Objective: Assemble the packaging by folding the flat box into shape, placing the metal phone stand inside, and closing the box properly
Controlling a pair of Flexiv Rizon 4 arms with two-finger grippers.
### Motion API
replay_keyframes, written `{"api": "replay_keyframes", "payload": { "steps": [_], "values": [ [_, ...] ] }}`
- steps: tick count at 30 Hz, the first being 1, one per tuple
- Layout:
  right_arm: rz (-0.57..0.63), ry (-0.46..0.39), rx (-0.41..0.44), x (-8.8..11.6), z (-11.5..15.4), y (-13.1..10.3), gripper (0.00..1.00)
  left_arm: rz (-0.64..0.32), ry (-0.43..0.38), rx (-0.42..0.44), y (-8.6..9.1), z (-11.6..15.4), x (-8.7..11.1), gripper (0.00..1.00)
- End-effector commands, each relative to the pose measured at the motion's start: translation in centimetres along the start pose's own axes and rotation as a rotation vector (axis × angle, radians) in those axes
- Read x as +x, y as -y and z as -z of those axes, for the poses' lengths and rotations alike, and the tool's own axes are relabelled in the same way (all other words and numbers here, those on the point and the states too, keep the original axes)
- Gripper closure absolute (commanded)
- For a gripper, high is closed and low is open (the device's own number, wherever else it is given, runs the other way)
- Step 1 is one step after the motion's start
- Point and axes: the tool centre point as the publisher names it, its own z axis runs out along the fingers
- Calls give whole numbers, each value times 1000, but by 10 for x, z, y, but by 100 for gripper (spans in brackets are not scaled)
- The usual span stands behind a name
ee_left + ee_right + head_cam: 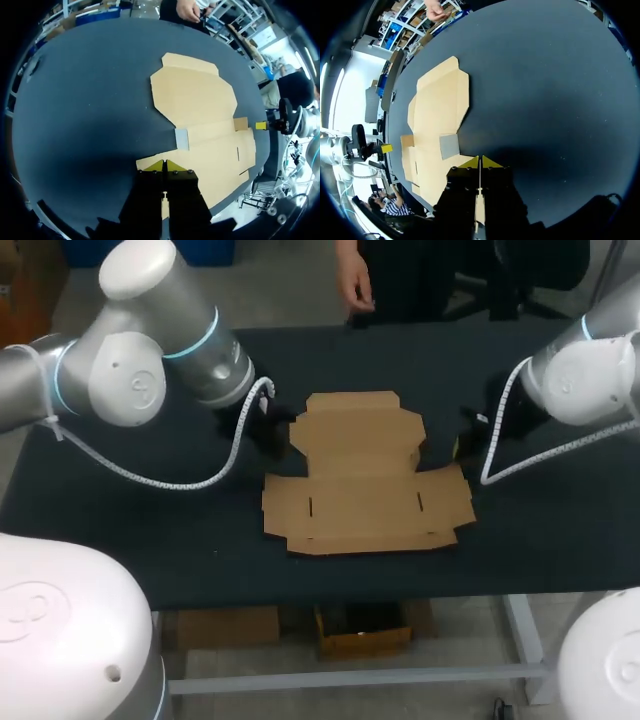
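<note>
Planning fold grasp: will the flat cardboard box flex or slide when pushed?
The flat box is a thin, scored sheet: probably floppy at the creases. Lies loose on the table, so a push likely slides it.

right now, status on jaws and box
Left gripper, right gripper: jaws shut, empty, one each side of the box. Box flat, unfolded. Phone stand not in view.

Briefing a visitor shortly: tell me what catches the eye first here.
A flat cardboard box lies unfolded in the middle of the dark table. The left gripper and right gripper flank it, one at each side, yellow tips closed together.
</note>
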Motion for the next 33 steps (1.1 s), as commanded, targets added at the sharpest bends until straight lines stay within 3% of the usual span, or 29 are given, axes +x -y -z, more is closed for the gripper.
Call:
{"api": "replay_keyframes", "payload": {
  "steps": [1,15,33],
  "values": [
    [2,-144,50,-3,17,4,100,13,3,9,-13,17,-7,100],
    [-44,-122,53,-16,39,42,100,47,13,17,-59,39,-13,100],
    [-63,-139,50,-28,40,56,100,78,9,26,-73,39,-18,100]
  ]
}}
